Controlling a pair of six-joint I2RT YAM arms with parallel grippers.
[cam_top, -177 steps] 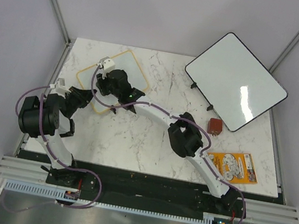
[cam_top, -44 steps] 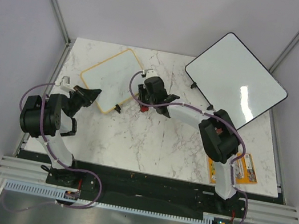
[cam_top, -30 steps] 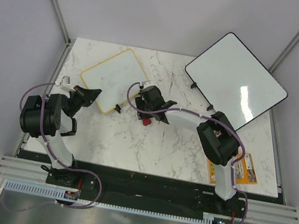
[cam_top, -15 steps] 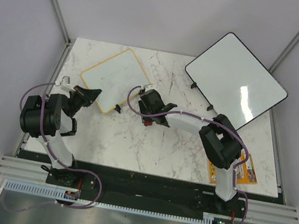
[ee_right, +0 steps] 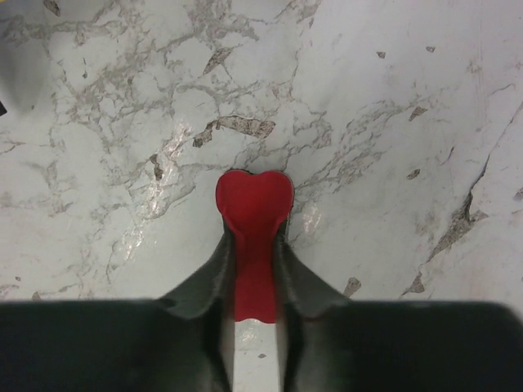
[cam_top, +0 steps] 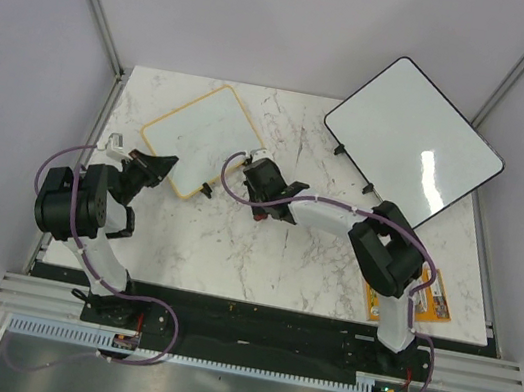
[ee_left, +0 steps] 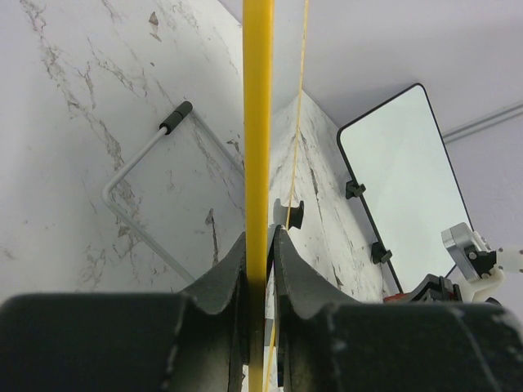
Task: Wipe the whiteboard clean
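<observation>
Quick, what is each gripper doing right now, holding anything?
Left gripper: closed on the whiteboard, at its yellow edge.
Right gripper: closed on a red eraser.

- No word, brand, number or sign is legible anywhere.
- Orange printed card [cam_top: 432,297] on the marble tabletop [cam_top: 232,252]: its print is too small to read.

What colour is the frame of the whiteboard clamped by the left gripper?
Yellow; the whiteboard frame shows best in the left wrist view.

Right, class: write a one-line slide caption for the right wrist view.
Right arm's fingers clamped on a red block, marble table beyond.
</observation>
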